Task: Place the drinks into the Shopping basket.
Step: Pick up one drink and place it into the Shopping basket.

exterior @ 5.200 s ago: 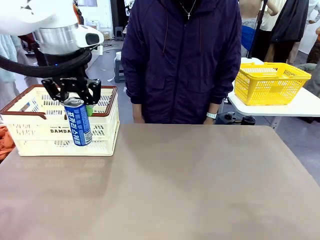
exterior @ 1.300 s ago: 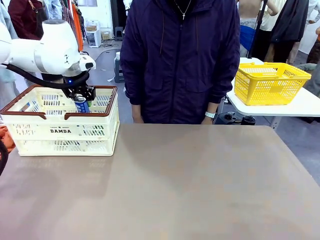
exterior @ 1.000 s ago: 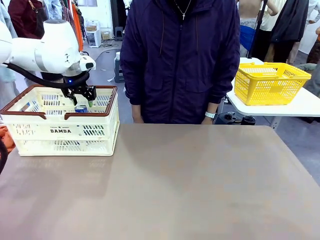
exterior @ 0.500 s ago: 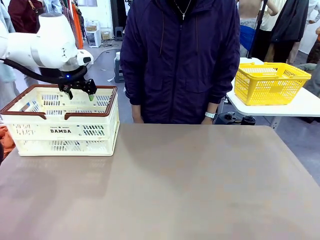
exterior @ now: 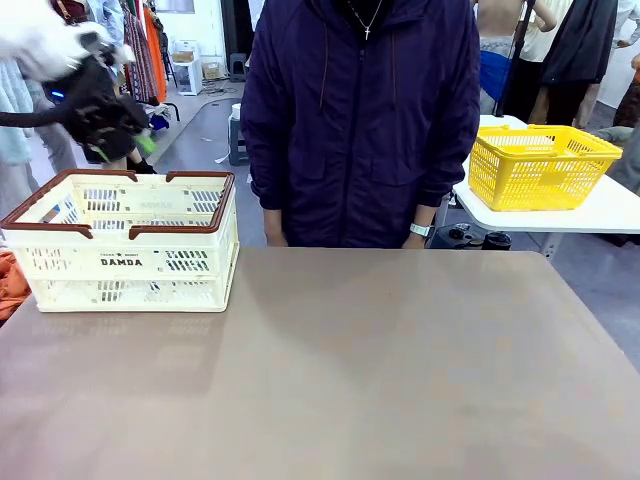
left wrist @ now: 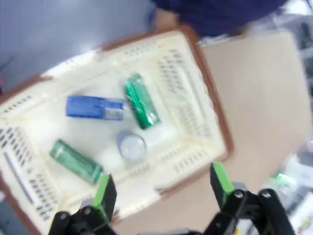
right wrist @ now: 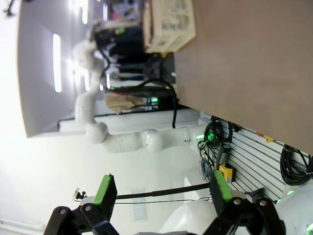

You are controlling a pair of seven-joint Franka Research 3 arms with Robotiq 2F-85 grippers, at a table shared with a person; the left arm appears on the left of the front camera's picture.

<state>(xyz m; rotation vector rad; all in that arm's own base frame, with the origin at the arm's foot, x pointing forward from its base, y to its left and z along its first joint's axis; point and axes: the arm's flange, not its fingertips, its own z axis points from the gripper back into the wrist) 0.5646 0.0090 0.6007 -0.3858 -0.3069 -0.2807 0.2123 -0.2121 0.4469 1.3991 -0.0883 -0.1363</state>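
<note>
The left hand (left wrist: pixel 161 188), black with green pads, hangs with its two fingers spread wide and nothing between them, pointing down over the near rim of the cream-white slotted plastic shopping basket with the dark brown rim (left wrist: pixel 215 122). In the front view this hand (exterior: pixel 125 140) is a motion-blurred shape, raised above the basket's (exterior: pixel 130 250) near side, its white arm reaching in from the upper left.

Below the hand, on the basket's floor, lie the drinks: a blue slim aluminium can (left wrist: pixel 95 107) on its side, a green can (left wrist: pixel 142 102) lying just beside its end, a second green can (left wrist: pixel 76 160) lying nearer the hand and apart from those two, and between them one can standing upright, its silver top (left wrist: pixel 131 146) facing the camera.

The right hand (right wrist: pixel 161 188) is also spread and empty, held off the brown bench (right wrist: pixel 254 63), whose edge lies ahead of its fingers.

Beyond the basket a person in a dark purple jacket (exterior: pixel 365 110) stands at the bench's far side.
</note>
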